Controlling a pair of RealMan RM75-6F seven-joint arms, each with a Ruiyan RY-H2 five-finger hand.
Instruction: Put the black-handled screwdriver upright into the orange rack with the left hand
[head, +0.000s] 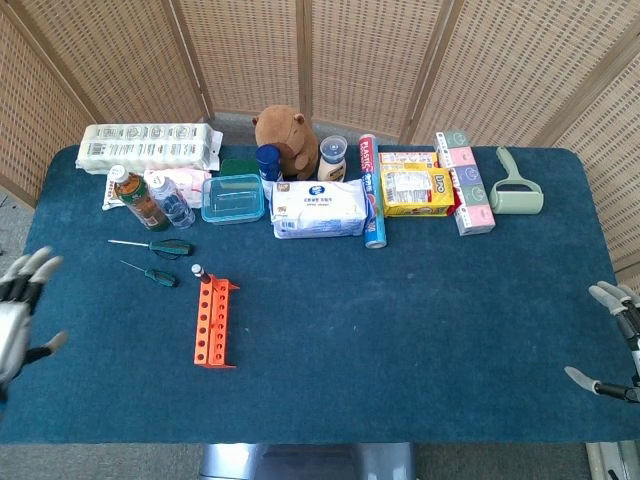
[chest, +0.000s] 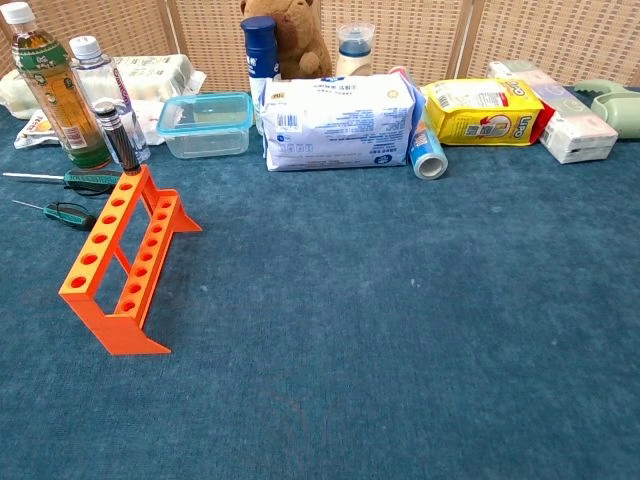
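The black-handled screwdriver (chest: 118, 138) (head: 198, 271) stands upright in the far end hole of the orange rack (chest: 125, 260) (head: 213, 322). Nothing touches it. My left hand (head: 18, 305) is at the table's left edge in the head view, far from the rack, with its fingers spread and holding nothing; the chest view does not show it. My right hand (head: 615, 340) shows at the right edge of the head view, fingers apart and empty.
Two green-handled screwdrivers (chest: 70, 180) (chest: 60, 212) lie left of the rack. Bottles (chest: 45, 85), a clear box (chest: 205, 124), a wipes pack (chest: 335, 122), a plush toy (head: 284, 135), a yellow packet (chest: 478, 110) and a lint roller (head: 518, 190) line the back.
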